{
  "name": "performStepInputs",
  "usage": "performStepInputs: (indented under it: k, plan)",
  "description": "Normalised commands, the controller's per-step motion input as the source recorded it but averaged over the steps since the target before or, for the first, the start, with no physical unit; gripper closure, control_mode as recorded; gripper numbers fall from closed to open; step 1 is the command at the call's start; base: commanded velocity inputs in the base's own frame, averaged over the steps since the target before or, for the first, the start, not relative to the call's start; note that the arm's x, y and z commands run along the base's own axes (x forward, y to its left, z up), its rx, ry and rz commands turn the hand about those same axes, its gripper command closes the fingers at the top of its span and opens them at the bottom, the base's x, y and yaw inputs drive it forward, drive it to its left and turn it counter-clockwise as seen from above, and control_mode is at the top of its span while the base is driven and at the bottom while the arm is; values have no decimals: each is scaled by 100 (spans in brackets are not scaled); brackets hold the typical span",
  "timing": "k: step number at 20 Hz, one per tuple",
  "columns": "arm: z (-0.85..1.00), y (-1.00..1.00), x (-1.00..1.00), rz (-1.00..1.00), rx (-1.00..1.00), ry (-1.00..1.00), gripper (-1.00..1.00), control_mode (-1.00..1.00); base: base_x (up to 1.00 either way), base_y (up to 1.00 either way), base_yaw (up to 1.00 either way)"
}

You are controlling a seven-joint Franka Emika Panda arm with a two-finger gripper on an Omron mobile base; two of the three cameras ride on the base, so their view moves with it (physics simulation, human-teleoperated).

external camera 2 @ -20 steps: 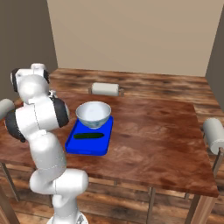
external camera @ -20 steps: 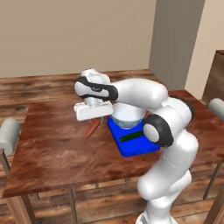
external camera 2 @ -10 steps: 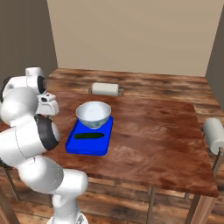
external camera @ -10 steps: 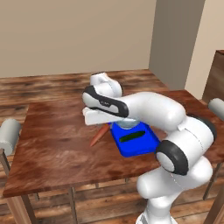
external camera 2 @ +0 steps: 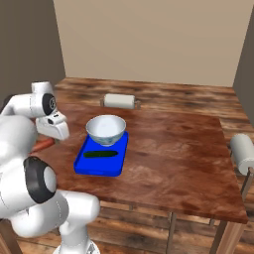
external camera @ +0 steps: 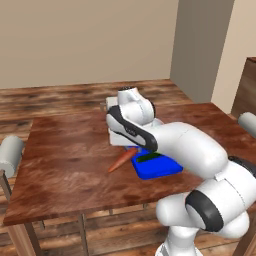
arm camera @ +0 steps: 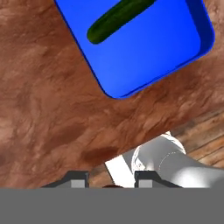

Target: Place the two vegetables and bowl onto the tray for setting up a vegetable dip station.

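Left base view: brown wooden table, tapered orange carrot left of flat blue tray, white arm covering the tray's far end | Right base view: glossy pale bowl and slim dark green cucumber on tray, white roll beyond, grey roll at right edge | Hand view: gripper over table beside tray, jaws narrowly apart, holding the carrot.

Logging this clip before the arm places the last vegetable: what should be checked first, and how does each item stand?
1. Slim dark green cucumber lies on the flat bright blue tray: ok.
2. Round pale glossy bowl sits at the tray's far end: ok.
3. Small tapered orange carrot on the tray: not ok, it is held over the wooden table beside it.
4. Carrot free of the arm: not ok, the gripper holds it.
5. Gripper empty: not ok, the carrot is between its tips.
6. Gripper aimed at the carrot: ok, the hand view shows it between the jaws.
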Motion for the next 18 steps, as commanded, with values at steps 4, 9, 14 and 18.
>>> performStepInputs:
  k: [4,9,14,18]
  plan:
    - [6,-41,-17,-25,0,0,100,-100,0,0,0]
    - [6,-43,-19,-24,0,0,100,-100,0,0,0]
    - [3,-40,-18,-24,-1,0,100,-100,0,0,0]
    - [0,-38,-11,-23,-2,0,100,-100,0,0,0]
